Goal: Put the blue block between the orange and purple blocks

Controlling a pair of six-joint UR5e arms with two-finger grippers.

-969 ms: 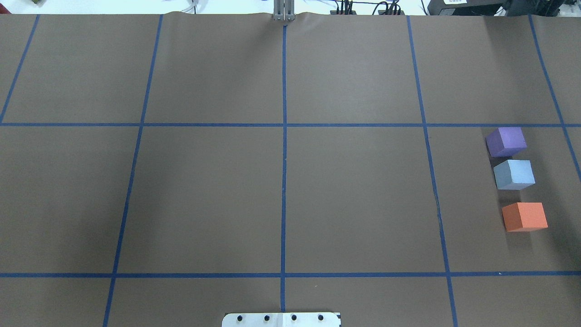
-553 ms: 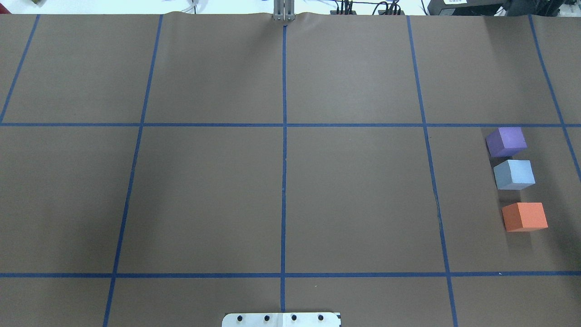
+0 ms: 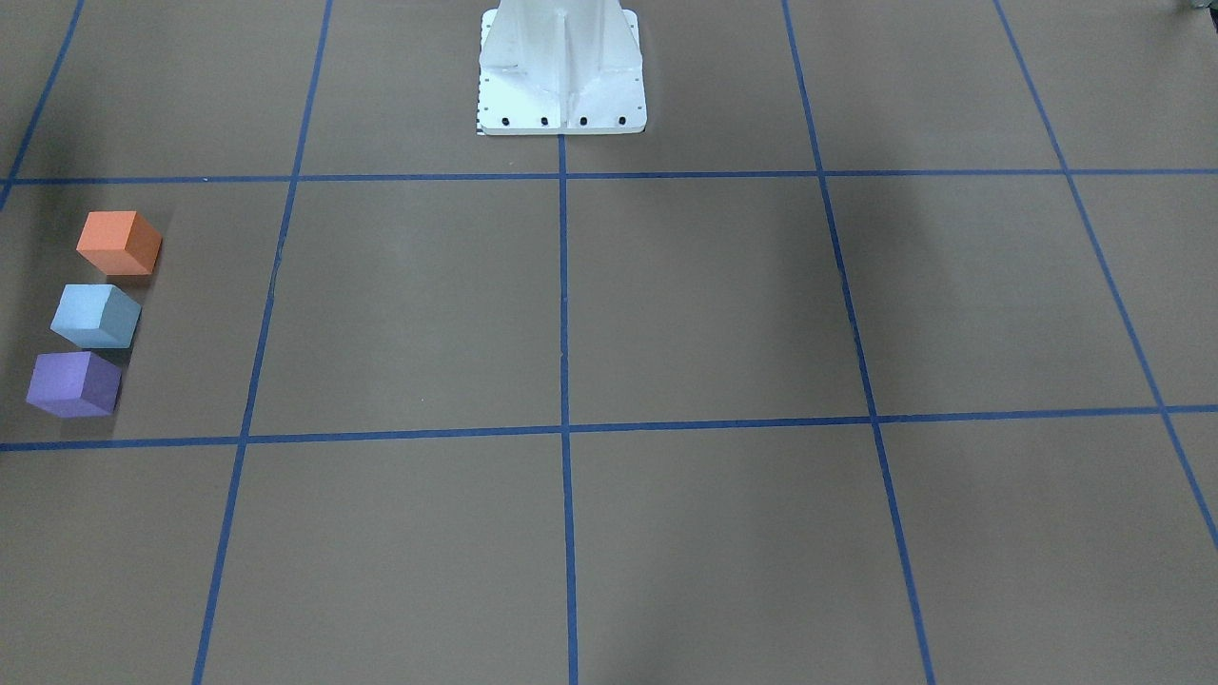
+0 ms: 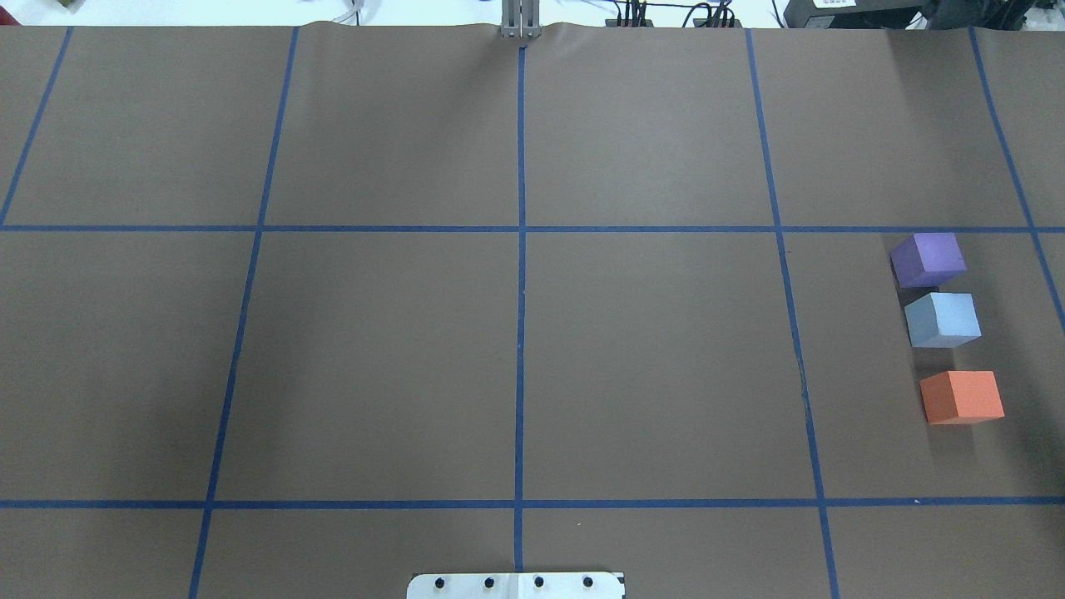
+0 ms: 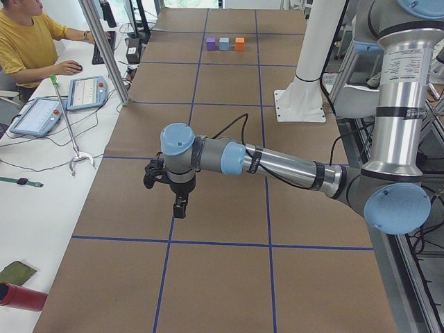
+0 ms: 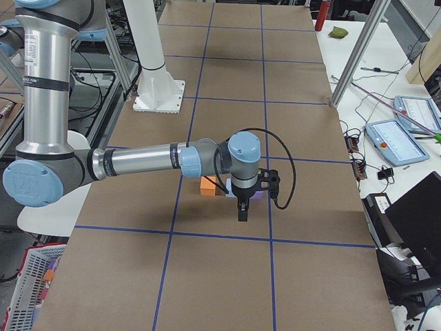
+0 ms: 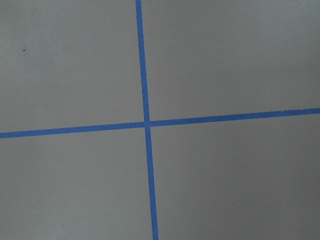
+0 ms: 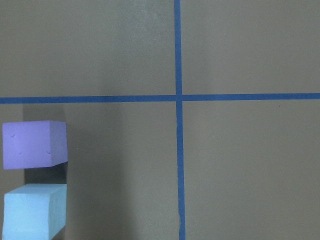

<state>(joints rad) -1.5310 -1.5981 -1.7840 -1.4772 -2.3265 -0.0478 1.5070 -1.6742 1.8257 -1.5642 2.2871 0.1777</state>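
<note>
As seen from overhead, the brown paper-covered table [image 4: 374, 349] is divided into large squares by blue tape lines [image 4: 520, 333]. The silver-and-blue left arm [image 5: 277, 163] is stretched high over the table's left end, well apart from the blocks. Only a tape crossing is seen by its wrist camera. The silver-and-blue right arm [image 6: 138, 162] is stretched over the opposite end, wrist pointed down, near the row of blocks. The white robot pedestal [image 3: 561, 67] is bolted at the robot-side edge, on the centre tape line. An operator in a yellow shirt [image 5: 28, 41] is seated at the side desk.

The black left gripper [image 5: 180, 206] is held above bare paper. It is caught by a side camera only, so its opening cannot be told, but it is empty. Same for the black right gripper [image 6: 242, 210]: it is hung above the table, in front of the blocks in the side view, empty, with opening not resolvable.

Three cubes are laid in one row in the square at the robot's far right. The orange foam cube [image 4: 962, 397] is nearest the robot and the purple foam cube [image 4: 928, 259] is farthest. The light-blue foam cube [image 4: 942, 319] is set on the table between them, with a narrow gap to purple, a wider gap to orange, and none touching. In the right wrist view only purple and blue are caught, at the left edge.
</note>
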